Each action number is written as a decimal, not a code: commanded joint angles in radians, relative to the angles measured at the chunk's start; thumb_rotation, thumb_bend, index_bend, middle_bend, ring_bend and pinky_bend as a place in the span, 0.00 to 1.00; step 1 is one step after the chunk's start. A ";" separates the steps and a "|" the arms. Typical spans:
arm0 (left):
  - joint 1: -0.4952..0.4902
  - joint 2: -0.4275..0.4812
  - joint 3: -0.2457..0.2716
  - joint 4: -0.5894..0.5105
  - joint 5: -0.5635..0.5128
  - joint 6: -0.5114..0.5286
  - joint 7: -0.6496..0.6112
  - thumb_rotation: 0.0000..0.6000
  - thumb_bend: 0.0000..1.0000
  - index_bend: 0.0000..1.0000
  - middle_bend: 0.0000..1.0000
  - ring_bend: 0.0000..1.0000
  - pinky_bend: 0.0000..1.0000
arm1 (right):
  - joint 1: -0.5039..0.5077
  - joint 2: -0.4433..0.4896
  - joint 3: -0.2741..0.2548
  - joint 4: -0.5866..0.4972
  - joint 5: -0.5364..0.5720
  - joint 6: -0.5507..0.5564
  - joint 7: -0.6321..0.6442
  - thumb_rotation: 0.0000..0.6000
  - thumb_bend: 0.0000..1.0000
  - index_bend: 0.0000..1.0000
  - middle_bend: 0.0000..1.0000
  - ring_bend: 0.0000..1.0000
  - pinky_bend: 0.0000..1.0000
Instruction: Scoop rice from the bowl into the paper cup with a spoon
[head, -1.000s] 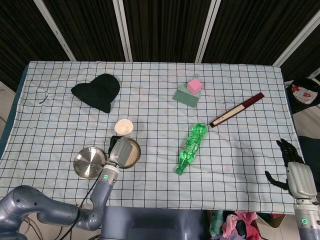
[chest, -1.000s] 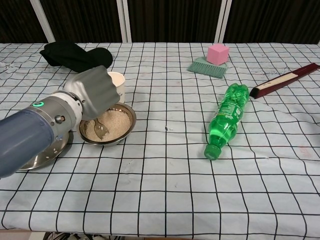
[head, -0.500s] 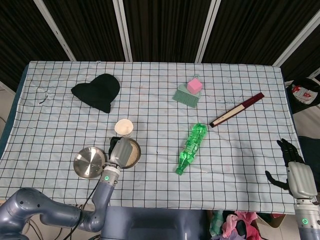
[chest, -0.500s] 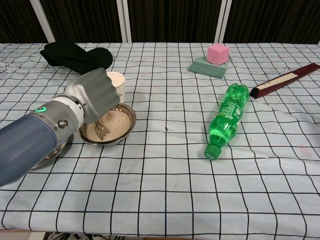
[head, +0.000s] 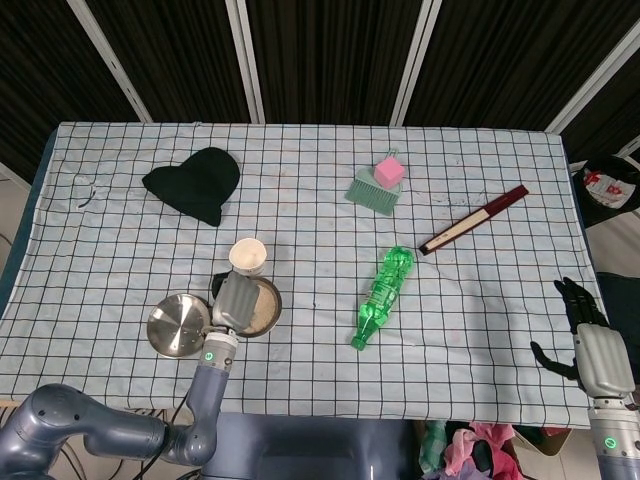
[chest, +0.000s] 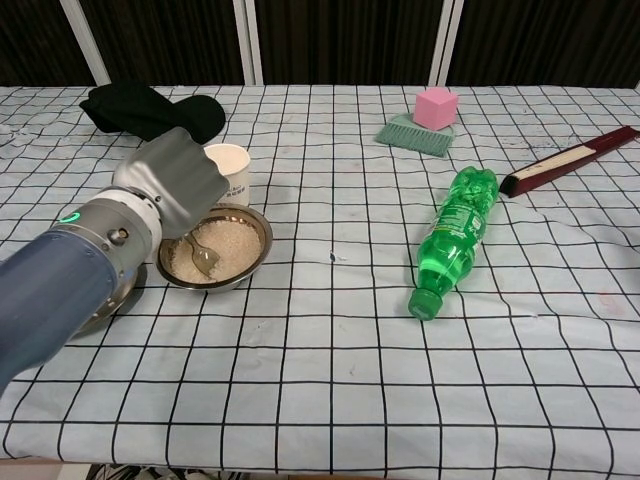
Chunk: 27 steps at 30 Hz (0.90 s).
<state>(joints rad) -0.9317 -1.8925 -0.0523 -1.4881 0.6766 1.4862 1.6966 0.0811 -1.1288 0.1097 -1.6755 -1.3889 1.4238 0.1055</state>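
A metal bowl (chest: 250, 265) (head: 270, 308) of rice sits left of centre, with a white paper cup (chest: 230, 166) (head: 247, 256) just behind it. My left hand (chest: 170, 192) (head: 232, 300) hovers over the bowl's left side and grips a metal spoon (chest: 201, 258) whose scoop lies in the rice. The handle is hidden inside the hand. My right hand (head: 588, 342) hangs off the table's right edge with its dark fingers apart, holding nothing.
A flat metal lid (head: 176, 326) lies left of the bowl. A green bottle (chest: 452, 238) lies on its side at centre right. Further back are a black hat (head: 197, 183), a green brush with a pink block (chest: 428, 122), and a dark red folded fan (chest: 570, 158).
My left hand has turned slightly over the bowl, uncovering more of the cup. The spoon stays in the rice. The right hand has not moved.
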 joint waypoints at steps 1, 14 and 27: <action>0.010 -0.003 -0.011 0.007 0.006 0.011 -0.017 1.00 0.54 0.80 1.00 1.00 1.00 | 0.000 0.000 0.000 -0.001 0.001 0.000 0.001 1.00 0.23 0.00 0.00 0.00 0.19; 0.047 -0.030 -0.035 0.050 0.017 0.021 -0.070 1.00 0.54 0.80 1.00 1.00 1.00 | -0.001 0.000 0.001 -0.002 0.000 0.002 0.003 1.00 0.23 0.00 0.00 0.00 0.19; 0.046 -0.067 -0.035 0.087 0.042 0.015 -0.024 1.00 0.54 0.80 1.00 1.00 1.00 | -0.001 0.001 0.002 -0.005 0.004 -0.001 0.009 1.00 0.23 0.00 0.00 0.00 0.19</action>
<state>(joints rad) -0.8860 -1.9559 -0.0876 -1.4048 0.7171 1.5036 1.6693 0.0797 -1.1274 0.1116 -1.6805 -1.3848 1.4228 0.1148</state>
